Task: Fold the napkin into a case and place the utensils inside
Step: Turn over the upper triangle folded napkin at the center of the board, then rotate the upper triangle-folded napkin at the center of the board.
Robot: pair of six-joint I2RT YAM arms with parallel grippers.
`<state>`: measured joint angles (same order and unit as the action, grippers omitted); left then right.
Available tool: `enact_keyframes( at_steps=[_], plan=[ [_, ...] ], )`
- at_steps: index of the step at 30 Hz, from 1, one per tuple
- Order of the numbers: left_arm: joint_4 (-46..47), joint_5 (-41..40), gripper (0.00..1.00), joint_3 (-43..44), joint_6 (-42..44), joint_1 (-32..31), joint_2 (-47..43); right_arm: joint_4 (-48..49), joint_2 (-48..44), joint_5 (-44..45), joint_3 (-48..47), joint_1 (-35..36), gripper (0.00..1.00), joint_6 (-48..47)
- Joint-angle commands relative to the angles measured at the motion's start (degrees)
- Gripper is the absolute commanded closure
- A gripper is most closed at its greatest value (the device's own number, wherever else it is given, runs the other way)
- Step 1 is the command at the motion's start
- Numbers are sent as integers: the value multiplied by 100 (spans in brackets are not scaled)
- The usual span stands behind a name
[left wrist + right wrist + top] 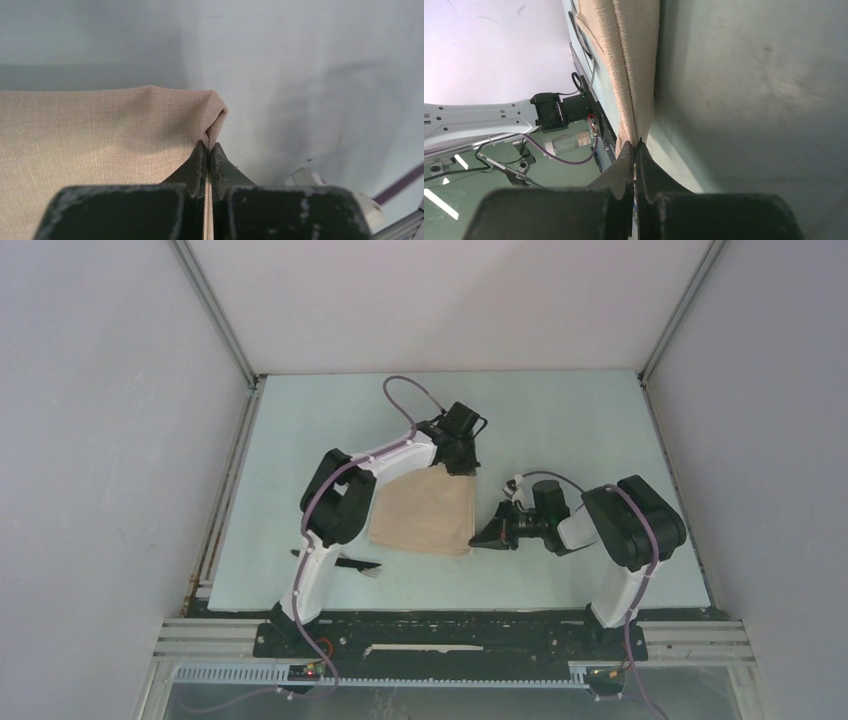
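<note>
Folded napkin in the middle of the table: left gripper pinches its far right corner, right gripper pinches its near right corner.

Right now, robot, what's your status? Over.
Both shut on napkin: left gripper at far right corner, right gripper at near right corner. Napkin doubled over. Black utensil beside left arm, mostly on the napkin side.

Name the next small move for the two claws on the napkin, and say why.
Probably open both and let go of that edge, as the napkin is already folded over: the left claw and right claw are each shut on a right-edge corner of the napkin.
</note>
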<state>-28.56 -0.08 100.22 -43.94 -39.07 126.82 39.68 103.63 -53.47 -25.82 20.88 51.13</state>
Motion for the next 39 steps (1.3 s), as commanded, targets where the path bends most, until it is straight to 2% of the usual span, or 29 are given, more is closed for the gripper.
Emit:
enact_keyframes(
  at_steps=[1, 4, 8, 11, 15, 16, 18, 20, 24, 27, 30, 33, 36, 39],
  plan=[
    [991, -186, 100, 695, 37, -59, 87, -230, -7, -771, 274, -257, 100, -595],
    [1014, -42, 100, 1025, -36, -135, 413, -956, -123, -632, 308, -465, 100, -1064],
    [1014, 261, 99, 1557, -60, -249, 799, -958, -246, -559, 498, -555, 100, -888],
    [953, 382, 90, 1910, -44, -284, 1040, -1285, -551, -306, 594, -598, 100, -847],
    [767, 689, 60, 2171, 13, -286, 1004, -2104, -1075, 118, 579, -770, 100, -981],
    [696, 784, 54, 2181, 39, -300, 906, -2383, -1231, 263, 574, -812, 95, -1038],
    [461, 996, 45, 2133, 119, -299, 574, -3053, -1619, 585, 536, -878, 78, -1150],
    [323, 1230, 41, 1876, 186, -286, 113, -3722, -2113, 1052, 529, -897, 69, -1285],
    [306, 1652, 37, 616, 286, -251, -1052, -5030, -2954, 1743, 384, -927, 54, -1539],
    [381, 1707, 36, -744, 479, -270, -1951, -5292, -3205, 1956, 289, -994, 51, -1652],
    [441, 1632, 36, -1728, 779, -493, -2624, -4902, -3034, 1466, 277, -1127, 53, -1408],
    [388, 1393, 36, -2363, 1027, -1088, -2834, -4717, -2799, 1348, 191, -1141, 56, -1362],
    [167, 773, 38, -2555, 1278, -1606, -2683, -4510, -2488, 1051, 174, -1190, 63, -1396],
    [86, 486, 46, -2428, 1407, -1890, -2344, -4327, -2186, 755, 179, -1183, 74, -1495]
  ],
)
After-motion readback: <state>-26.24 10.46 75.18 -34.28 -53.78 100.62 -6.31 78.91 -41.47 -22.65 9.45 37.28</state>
